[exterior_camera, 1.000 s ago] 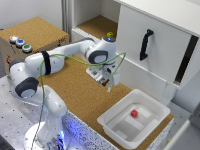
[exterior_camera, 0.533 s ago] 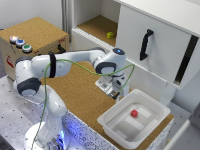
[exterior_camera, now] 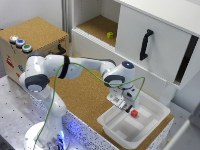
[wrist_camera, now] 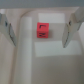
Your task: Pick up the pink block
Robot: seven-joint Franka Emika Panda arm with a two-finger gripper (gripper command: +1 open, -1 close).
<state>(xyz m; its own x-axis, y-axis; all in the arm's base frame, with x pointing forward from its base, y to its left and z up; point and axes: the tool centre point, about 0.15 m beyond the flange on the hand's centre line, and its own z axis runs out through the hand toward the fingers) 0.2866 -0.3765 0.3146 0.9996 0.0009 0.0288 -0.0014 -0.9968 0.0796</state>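
Observation:
The pink block [exterior_camera: 134, 113] is a tiny red-pink cube lying inside the white tray [exterior_camera: 150, 125] at the exterior view's lower right. In the wrist view the pink block [wrist_camera: 42, 30] sits on the tray floor between my two fingers. My gripper [exterior_camera: 123, 104] hangs above the tray's near rim, just to the exterior view's left of the block, apart from it. My gripper [wrist_camera: 37, 30] is open, with one finger [wrist_camera: 6, 29] and the other finger [wrist_camera: 68, 33] on either side of the block.
A small yellow-green block [exterior_camera: 110, 35] lies on the cork shelf in the open white cabinet. A cabinet door with a black handle [exterior_camera: 145, 44] stands behind the tray. A wooden box with coloured buttons [exterior_camera: 19, 43] is at the exterior view's left.
My arm has swung toward the exterior view's right and down, from over the cork table to above the tray's rim beside the pink block. The block has not moved.

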